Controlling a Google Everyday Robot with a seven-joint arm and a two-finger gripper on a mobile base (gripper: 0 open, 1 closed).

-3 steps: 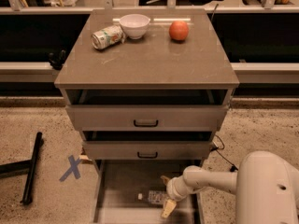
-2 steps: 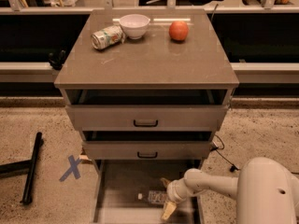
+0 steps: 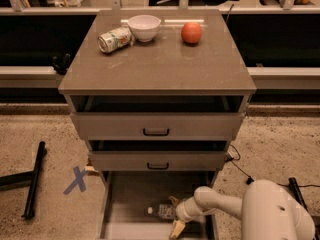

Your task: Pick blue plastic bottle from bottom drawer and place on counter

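Gripper (image 3: 175, 215): low inside the bottom drawer (image 3: 127, 194), toward its right front, at the end of the blue plastic bottle (image 3: 162, 211) that is away from the cap.
Fingers (image 3: 177, 229): two tan fingers spread apart, not clamped. One shows behind the bottle and one in front of it, nearer the camera. I cannot tell whether either pad touches the plastic.
Blue plastic bottle: lying on its side on the drawer floor with its white cap pointing left. The body is dim and partly hidden by the wrist, and the label cannot be read.
Bottom drawer: pulled out below the two closed drawers. Its front edge is cut off by the bottom of the picture, and its back lies in shadow under the cabinet.
Arm (image 3: 225, 206): white, and it reaches in from the lower right. The rounded body (image 3: 277, 214) it comes from is cut off by the picture's edge.
Counter (image 3: 160, 66): it carries a dented can (image 3: 115, 38) on its side, a white bowl (image 3: 144, 27) just beside the can, and a round orange-red fruit (image 3: 191, 32) apart to the right (all three sit near the back edge).
Upper drawers: both closed, each with a black handle (image 3: 156, 132).
Floor: speckled, with a blue tape cross (image 3: 77, 179) to the left of the cabinet. A black bar (image 3: 32, 179) lies further left, and a thin cable (image 3: 240, 166) is on the right.
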